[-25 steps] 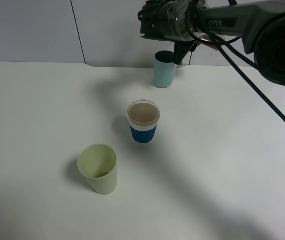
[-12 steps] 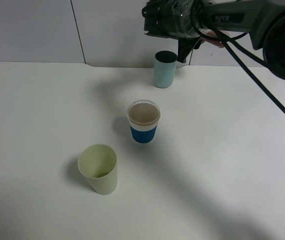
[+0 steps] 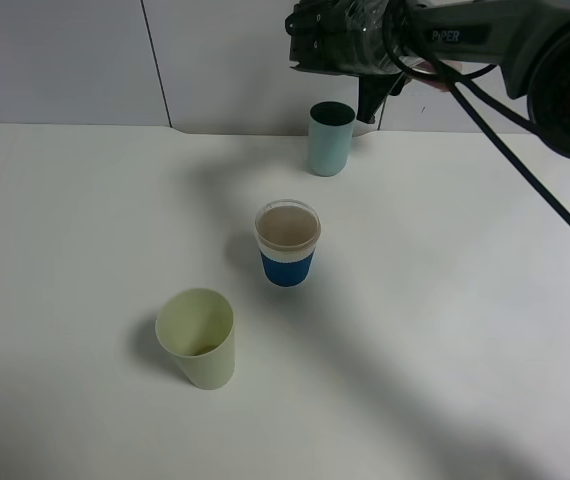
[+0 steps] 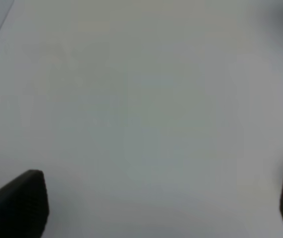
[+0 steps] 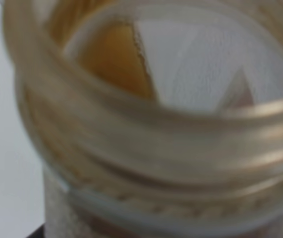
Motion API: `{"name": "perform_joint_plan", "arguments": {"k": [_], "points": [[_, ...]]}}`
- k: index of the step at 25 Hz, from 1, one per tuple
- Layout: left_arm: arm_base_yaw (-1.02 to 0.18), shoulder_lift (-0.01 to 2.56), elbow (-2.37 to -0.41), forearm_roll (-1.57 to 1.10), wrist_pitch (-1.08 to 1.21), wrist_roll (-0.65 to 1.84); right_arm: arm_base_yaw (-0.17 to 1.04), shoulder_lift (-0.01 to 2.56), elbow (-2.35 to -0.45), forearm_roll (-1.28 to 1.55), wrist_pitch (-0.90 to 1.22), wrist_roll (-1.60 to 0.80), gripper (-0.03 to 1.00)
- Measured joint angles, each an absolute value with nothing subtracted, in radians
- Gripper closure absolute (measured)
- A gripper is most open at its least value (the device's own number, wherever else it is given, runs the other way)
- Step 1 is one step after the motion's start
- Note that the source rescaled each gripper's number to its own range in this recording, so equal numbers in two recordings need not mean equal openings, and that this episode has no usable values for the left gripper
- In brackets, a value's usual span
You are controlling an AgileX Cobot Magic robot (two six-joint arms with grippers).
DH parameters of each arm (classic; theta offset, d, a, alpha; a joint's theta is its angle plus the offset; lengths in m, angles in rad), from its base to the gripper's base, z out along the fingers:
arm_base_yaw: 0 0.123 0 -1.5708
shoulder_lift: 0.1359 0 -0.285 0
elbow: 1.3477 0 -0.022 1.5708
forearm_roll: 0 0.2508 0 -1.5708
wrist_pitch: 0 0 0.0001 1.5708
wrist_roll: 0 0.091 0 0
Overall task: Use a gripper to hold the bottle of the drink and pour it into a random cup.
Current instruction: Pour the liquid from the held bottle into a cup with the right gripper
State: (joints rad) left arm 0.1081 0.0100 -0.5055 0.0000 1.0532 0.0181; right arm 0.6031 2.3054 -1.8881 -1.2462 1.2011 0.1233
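Three cups stand on the white worktop (image 3: 85, 230). The teal cup (image 3: 330, 140) is at the far side, the blue-sleeved white cup (image 3: 287, 245) is near the middle, and the pale green cup (image 3: 197, 338) is closest to the camera.

The right gripper (image 3: 369, 98) hangs above and just right of the teal cup. A second ago it sat lower, and its dark finger crossed the cup's rim in the high view. It has since risen a little and shifted right, so the finger tip now clears the rim. In the last half second it has barely moved.

The drink bottle (image 5: 146, 148) fills the right wrist view. Its wide capless neck is close to the lens, and amber liquid (image 5: 114, 59) shows inside against one wall. The jaws themselves are almost out of that view. Since the bottle is held aloft at the wrist, they are judged to be clamped on it. In the high view the bottle is mostly hidden behind the arm and cables.

The small lift suggests either a pause before tipping or a retreat after a pour. The teal cup's dark inside does not show which.

The left gripper (image 4: 161, 208) idles over bare worktop with its jaws spread wide and nothing between them.
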Motion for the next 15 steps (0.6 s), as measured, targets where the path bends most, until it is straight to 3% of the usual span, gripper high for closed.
{"name": "perform_joint_plan", "arguments": {"k": [15], "points": [[0.108,0.010,-0.506,0.000,1.053,0.018,0.603,2.305,-1.888,-1.247,1.201,0.041,0.97]]}}
